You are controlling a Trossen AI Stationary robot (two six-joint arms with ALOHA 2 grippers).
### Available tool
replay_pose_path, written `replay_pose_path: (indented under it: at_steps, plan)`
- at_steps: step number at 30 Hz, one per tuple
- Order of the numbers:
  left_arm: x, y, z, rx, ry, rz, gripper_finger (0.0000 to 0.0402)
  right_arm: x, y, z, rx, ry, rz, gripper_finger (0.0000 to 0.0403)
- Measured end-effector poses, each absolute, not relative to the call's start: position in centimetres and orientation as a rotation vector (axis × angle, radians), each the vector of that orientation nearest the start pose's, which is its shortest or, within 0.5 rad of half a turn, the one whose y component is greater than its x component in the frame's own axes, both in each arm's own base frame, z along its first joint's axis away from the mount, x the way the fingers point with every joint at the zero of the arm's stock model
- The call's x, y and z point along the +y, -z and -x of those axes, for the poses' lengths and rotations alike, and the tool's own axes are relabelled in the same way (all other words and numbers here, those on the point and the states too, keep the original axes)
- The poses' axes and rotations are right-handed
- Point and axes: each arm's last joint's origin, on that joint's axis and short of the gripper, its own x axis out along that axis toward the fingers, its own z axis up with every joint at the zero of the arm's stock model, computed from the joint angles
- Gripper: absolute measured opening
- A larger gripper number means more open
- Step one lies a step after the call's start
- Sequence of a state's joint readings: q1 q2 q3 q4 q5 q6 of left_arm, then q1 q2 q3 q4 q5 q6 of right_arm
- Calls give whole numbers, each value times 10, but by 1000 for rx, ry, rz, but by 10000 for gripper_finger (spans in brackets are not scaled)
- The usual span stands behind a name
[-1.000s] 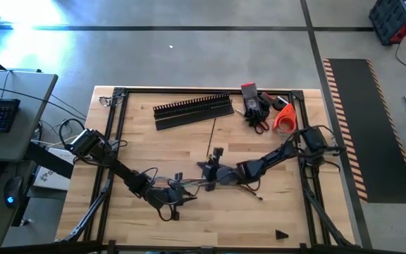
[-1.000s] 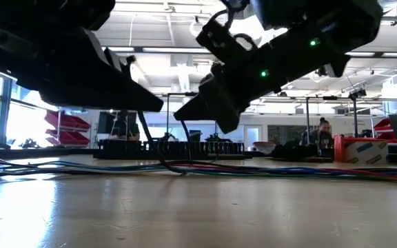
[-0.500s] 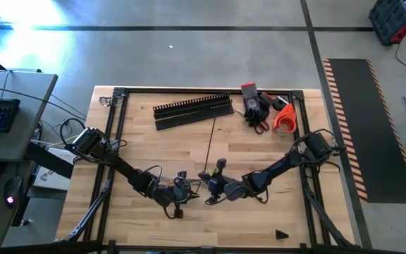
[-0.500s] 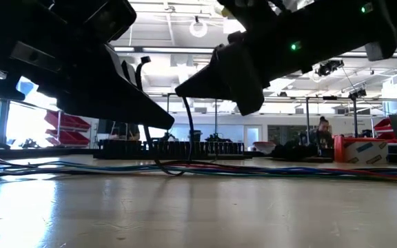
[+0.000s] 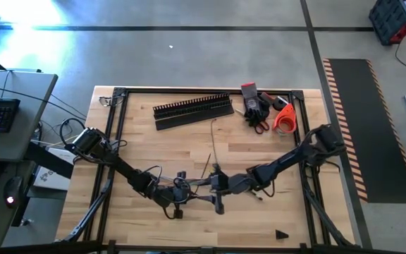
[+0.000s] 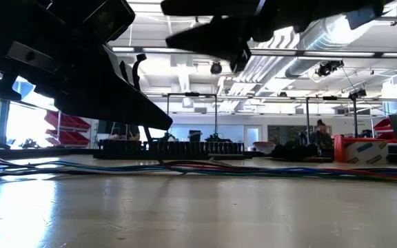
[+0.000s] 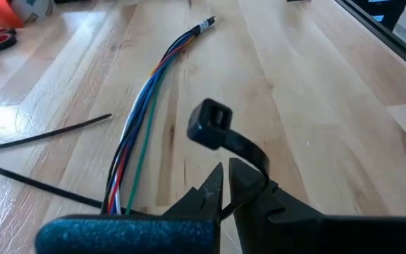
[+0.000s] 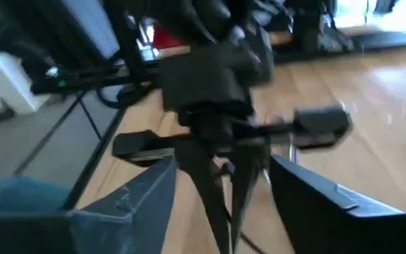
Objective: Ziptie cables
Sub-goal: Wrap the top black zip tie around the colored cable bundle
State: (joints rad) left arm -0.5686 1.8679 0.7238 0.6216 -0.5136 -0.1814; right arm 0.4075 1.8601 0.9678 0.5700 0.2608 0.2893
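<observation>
The cables (image 7: 154, 92) are a bundle of thin blue, red, green and white wires lying flat along the table, seen in the low view as the cables (image 6: 267, 169). My left gripper (image 7: 225, 180) is just above their near end, shut on a black zip tie (image 7: 210, 124). In the high view the left gripper (image 5: 183, 190) sits near the table's middle front. My right gripper (image 8: 224, 204) faces it with fingers spread wide, the left gripper's tips between them, touching nothing I can see. It hovers higher as the right gripper (image 6: 209, 34). My left gripper pinches the zip tie's strap (image 7: 258, 158) a short way behind its square head, between its two fingertips. The fingers come in low and slanting from the table's left. The head (image 7: 208, 121) sticks up and out past the tips, clear of the table; the remaining strap hangs below the fingers toward the table.
Loose black zip ties (image 7: 44, 134) lie beside the cables. At the table's far side are a black slotted duct (image 5: 192, 106) with a flat black strip (image 5: 189, 121), gloves and scissors (image 5: 256, 109) and an orange tape roll (image 5: 284, 118). Bare wood lies at the front right.
My right gripper has gone toward the table's near edge and then risen, rolling about its own line. The black strap that hung from its tip down to the table no longer hangs there. My left gripper has stayed put with the zip tie.
</observation>
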Motion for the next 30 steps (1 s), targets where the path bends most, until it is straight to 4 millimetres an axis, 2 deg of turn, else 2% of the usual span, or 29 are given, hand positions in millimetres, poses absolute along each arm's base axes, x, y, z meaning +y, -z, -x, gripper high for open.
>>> replay_pose_path:
  at_steps: [5,12,25,30]
  plan:
    - [-167,-111,-289,451,6,-93,0,146,-159,-363,320,-63,-251,234]
    - [-164,-111,-291,454,-3,-82,0,140,-150,-368,320,-38,-302,195]
    - [-162,-111,-292,455,-6,-62,0,133,-151,-371,303,-26,-311,184]
    - [-162,-111,-292,454,-7,-61,0,136,-149,-373,293,-77,-315,184]
